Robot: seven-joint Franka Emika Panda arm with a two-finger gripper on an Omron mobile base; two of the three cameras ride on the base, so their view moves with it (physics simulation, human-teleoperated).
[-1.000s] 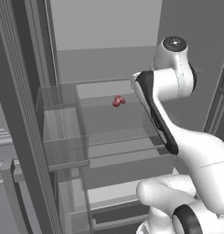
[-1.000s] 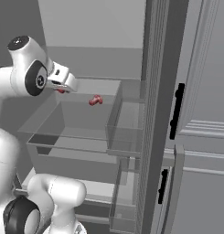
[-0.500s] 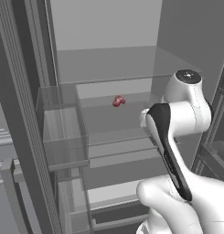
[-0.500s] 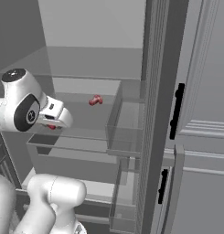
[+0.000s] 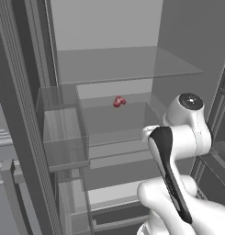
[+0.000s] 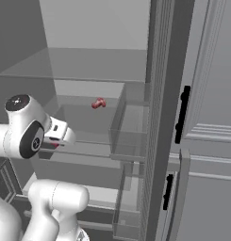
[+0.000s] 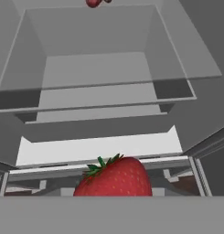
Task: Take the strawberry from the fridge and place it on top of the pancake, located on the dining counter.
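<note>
With the fridge (image 5: 109, 50) standing open, the end effector (image 6: 54, 142) sits low in front of the clear shelves, clamped on the strawberry (image 7: 114, 177), whose red body and green leaves fill the bottom of the hand view. Back on the shelf (image 5: 123, 119) lies a small dark-red item (image 5: 118, 101), well apart from the arm. At right, the door bin (image 6: 131, 132) hangs beside it.

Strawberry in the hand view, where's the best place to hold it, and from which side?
Grip the strawberry across its broad red body, one finger on each flank, coming from the end opposite the green leafy cap. The body is widest and firmest there, while the leaves are thin. The gripper looks closed on it roughly this way.
</note>
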